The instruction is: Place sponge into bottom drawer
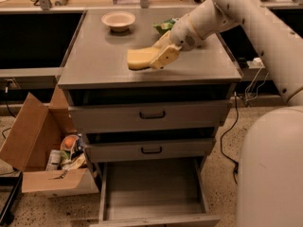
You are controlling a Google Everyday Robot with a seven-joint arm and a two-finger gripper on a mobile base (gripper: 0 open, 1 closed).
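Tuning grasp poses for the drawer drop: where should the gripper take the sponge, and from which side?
Likely the right end, as viewed, of the sponge, across its short width, approached from the right and above. It is held just above the cabinet top, long axis left-right, and the gripper sits at that end. The bowl and green bag are behind, off that path.

Readable text: none in view.
Packages in cardboard box: coloured print, too small to read.
Gripper: above the cabinet top, right of centre, fingers closed on the right end of the sponge; no legible marking on either.
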